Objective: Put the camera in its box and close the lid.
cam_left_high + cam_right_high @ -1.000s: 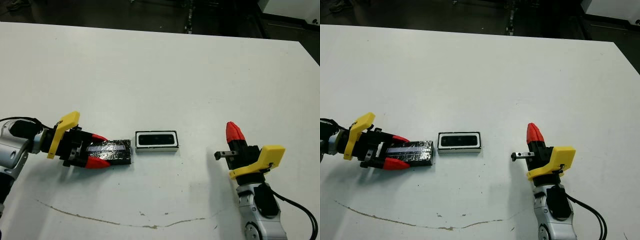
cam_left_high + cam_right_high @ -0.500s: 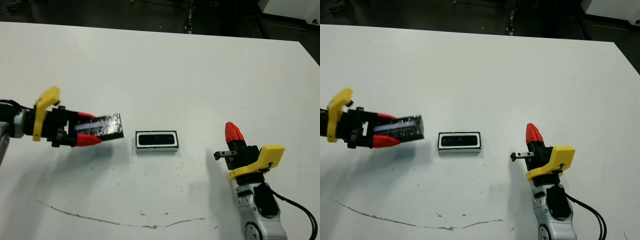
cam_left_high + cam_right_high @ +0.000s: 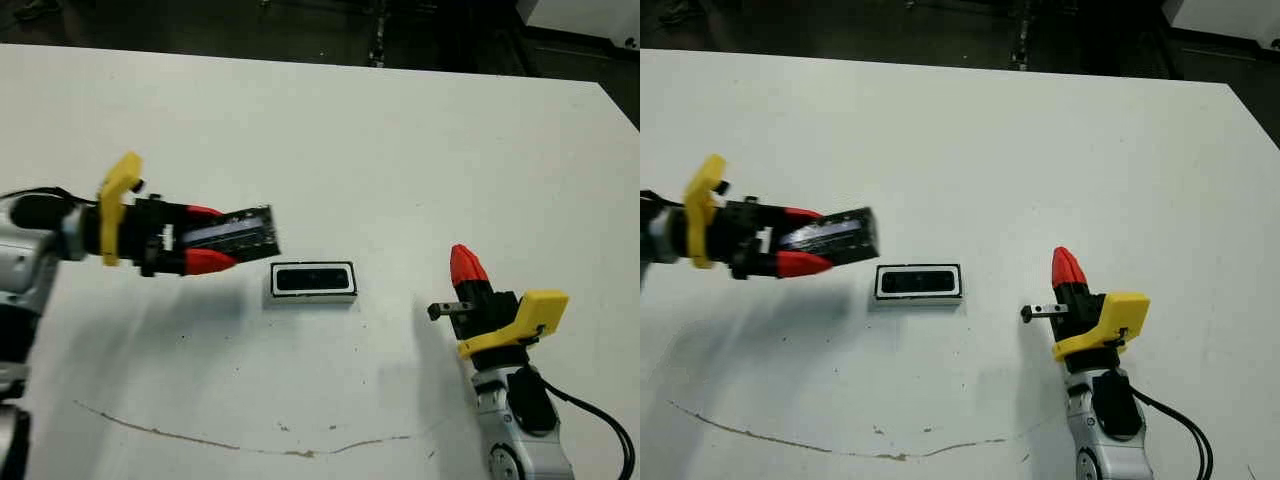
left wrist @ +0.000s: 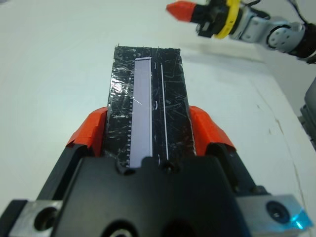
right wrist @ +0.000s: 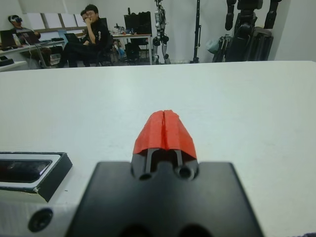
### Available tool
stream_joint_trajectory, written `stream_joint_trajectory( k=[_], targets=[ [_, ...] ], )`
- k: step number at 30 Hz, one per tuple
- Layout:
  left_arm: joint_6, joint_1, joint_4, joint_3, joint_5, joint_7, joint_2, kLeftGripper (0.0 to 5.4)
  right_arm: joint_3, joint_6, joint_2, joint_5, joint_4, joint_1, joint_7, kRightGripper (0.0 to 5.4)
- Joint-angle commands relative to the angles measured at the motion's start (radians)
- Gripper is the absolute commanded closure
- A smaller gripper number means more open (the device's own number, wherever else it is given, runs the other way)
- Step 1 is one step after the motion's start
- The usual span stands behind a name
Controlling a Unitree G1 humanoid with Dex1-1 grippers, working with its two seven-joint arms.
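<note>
- The left arm reaches in from the left side, its claw (image 3: 200, 248) pointing toward the right, raised above the table (image 3: 330, 130).
- Left claw's two red fingers (image 4: 91, 128) are clamped on the long edges of the lid (image 4: 147, 106), which sticks out past the tips.
- The right arm rises from the near right edge, wrist bent, with its claw (image 3: 466, 264) pointing away from the robot.
- Right claw's red fingers (image 5: 165, 129) are pressed together, holding nothing.
</note>
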Motion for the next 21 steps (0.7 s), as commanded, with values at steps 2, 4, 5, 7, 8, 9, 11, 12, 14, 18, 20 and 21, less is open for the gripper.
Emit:
stream_joint_trajectory(
  k=[2, 4, 5, 7, 8, 9, 11, 12, 14, 18, 20, 21],
  targets=[
    [-0.010, -0.027, 0.038, -0.031, 0.025, 0.006, -0.039, 2.24, -0.007, -0.002, -0.011, -0.003, 0.005, 0.003, -0.003, 5.40],
    [-0.008, -0.034, 0.058, -0.047, 0.035, 0.003, -0.056, 2.24, -0.008, -0.006, -0.013, -0.003, 0.009, 0.003, 0.000, 5.40],
    [-0.008, -0.036, 0.069, -0.053, 0.039, 0.002, -0.066, 2.24, -0.008, -0.007, -0.014, -0.003, 0.010, 0.003, 0.001, 5.40],
    [-0.017, -0.035, 0.085, -0.061, 0.043, 0.007, -0.089, 2.24, -0.008, -0.003, -0.014, -0.002, 0.008, 0.003, 0.002, 5.40],
    [-0.022, -0.033, 0.092, -0.064, 0.046, 0.010, -0.099, 2.24, -0.007, -0.002, -0.013, -0.002, 0.007, 0.003, 0.001, 5.40],
    [-0.027, -0.031, 0.097, -0.069, 0.051, 0.012, -0.108, 2.24, -0.006, 0.000, -0.012, -0.002, 0.005, 0.004, -0.001, 5.40],
    [-0.040, -0.026, 0.109, -0.077, 0.062, 0.018, -0.123, 2.24, -0.006, -0.007, -0.012, -0.003, 0.009, 0.004, 0.000, 5.40],
    [-0.042, -0.023, 0.113, -0.079, 0.066, 0.020, -0.130, 2.24, -0.007, -0.005, -0.012, -0.001, 0.009, 0.004, 0.001, 5.40],
    [-0.039, -0.018, 0.120, -0.082, 0.067, 0.018, -0.140, 2.24, -0.007, -0.001, -0.012, 0.000, 0.008, 0.005, 0.001, 5.40],
    [-0.068, -0.015, 0.150, -0.087, 0.070, 0.004, -0.161, 2.24, -0.006, -0.002, -0.012, -0.004, 0.008, 0.006, -0.001, 5.40],
    [-0.059, -0.012, 0.158, -0.090, 0.070, 0.006, -0.168, 2.24, -0.004, 0.000, -0.012, -0.005, 0.006, 0.006, -0.002, 5.40],
    [-0.055, -0.009, 0.159, -0.091, 0.069, 0.006, -0.172, 2.24, -0.004, 0.000, -0.012, -0.007, 0.007, 0.006, -0.003, 5.40]
  ],
)
